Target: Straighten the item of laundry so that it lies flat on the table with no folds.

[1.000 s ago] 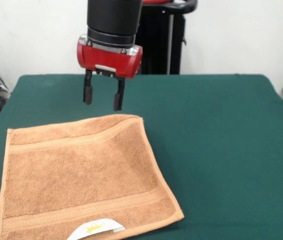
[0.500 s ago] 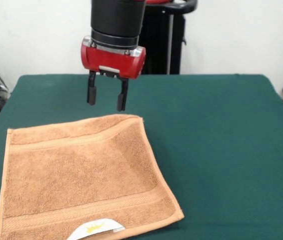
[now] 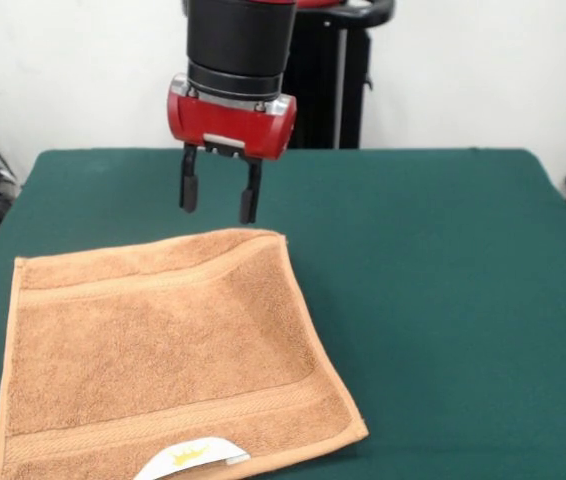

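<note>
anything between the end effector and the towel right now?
Nothing visible. The end effector hangs open above the far edge of the towel, with only bare table and air between them. No other object lies on the table near the towel.

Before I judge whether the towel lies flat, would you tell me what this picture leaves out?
- Towel: its near edge and near-left corner are cut off by the front view's bottom edge.
- White label: partly cut off there too.
- Gripper: open, but how high it hangs above the table cannot be told from this one view.
</note>
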{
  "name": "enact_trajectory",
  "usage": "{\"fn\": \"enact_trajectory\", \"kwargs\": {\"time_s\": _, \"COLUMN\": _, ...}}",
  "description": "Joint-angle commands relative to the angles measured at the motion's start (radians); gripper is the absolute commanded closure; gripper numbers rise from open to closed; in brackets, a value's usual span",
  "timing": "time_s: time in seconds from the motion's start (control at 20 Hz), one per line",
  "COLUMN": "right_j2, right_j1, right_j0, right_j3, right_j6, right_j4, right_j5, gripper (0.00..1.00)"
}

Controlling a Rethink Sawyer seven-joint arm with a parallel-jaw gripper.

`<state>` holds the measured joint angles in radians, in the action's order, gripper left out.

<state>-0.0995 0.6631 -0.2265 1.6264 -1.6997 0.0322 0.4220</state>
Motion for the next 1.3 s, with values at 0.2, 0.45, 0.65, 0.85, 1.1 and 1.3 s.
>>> {"fn": "enact_trajectory", "kwargs": {"time_s": 0.2, "right_j2": 0.118, "right_j1": -0.061, "right_j0": 0.06, "right_j3": 0.05, "right_j6": -0.058, "right_j4": 0.042, "right_j5": 0.028, "gripper": 0.0}}
{"fn": "enact_trajectory", "kwargs": {"time_s": 0.45, "right_j2": 0.112, "right_j1": -0.065, "right_j0": 0.071, "right_j3": 0.044, "right_j6": -0.065, "right_j4": 0.038, "right_j5": 0.03, "gripper": 0.0}}
{"fn": "enact_trajectory", "kwargs": {"time_s": 0.65, "right_j2": 0.11, "right_j1": -0.071, "right_j0": 0.076, "right_j3": 0.04, "right_j6": -0.07, "right_j4": 0.034, "right_j5": 0.022, "gripper": 0.0}}
{"fn": "enact_trajectory", "kwargs": {"time_s": 0.85, "right_j2": 0.106, "right_j1": -0.079, "right_j0": 0.081, "right_j3": 0.037, "right_j6": -0.079, "right_j4": 0.031, "right_j5": 0.008, "gripper": 0.0}}
{"fn": "enact_trajectory", "kwargs": {"time_s": 1.1, "right_j2": 0.107, "right_j1": -0.084, "right_j0": 0.079, "right_j3": 0.035, "right_j6": -0.075, "right_j4": 0.032, "right_j5": 0.003, "gripper": 0.0}}
{"fn": "enact_trajectory", "kwargs": {"time_s": 1.3, "right_j2": 0.109, "right_j1": -0.091, "right_j0": 0.072, "right_j3": 0.033, "right_j6": -0.071, "right_j4": 0.034, "right_j5": -0.01, "gripper": 0.0}}
